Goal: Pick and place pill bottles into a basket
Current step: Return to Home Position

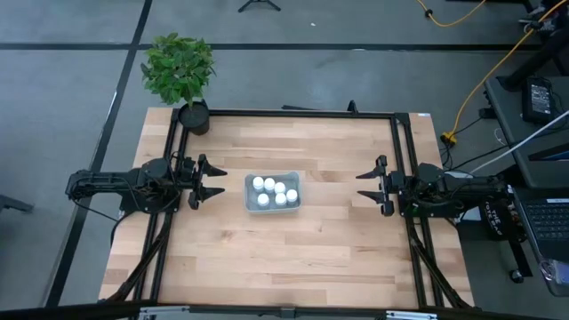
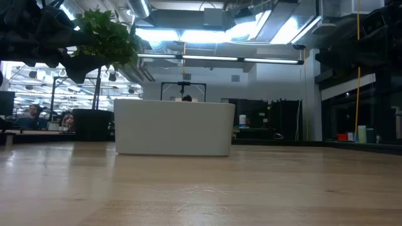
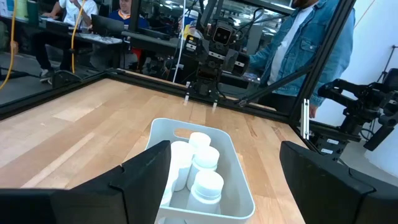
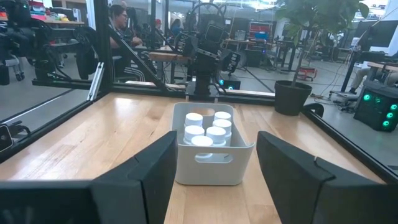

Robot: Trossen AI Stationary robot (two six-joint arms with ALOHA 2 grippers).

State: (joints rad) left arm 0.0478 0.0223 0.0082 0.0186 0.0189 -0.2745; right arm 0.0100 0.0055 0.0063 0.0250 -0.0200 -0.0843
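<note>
Presently, the pill bottles [image 1: 269, 184] (six white caps counted) sit inside the basket [image 1: 249, 192] at mid-worktop [image 1: 284, 249]. The left end effector [image 1: 216, 180] and right end effector [image 1: 363, 185] are both released and empty, well apart from the basket on either side. For homing, retract each arm straight outward and level, away from the basket rim. Open worktop lies all round; the plant pot [image 1: 194, 116] stands at a far corner.
</note>
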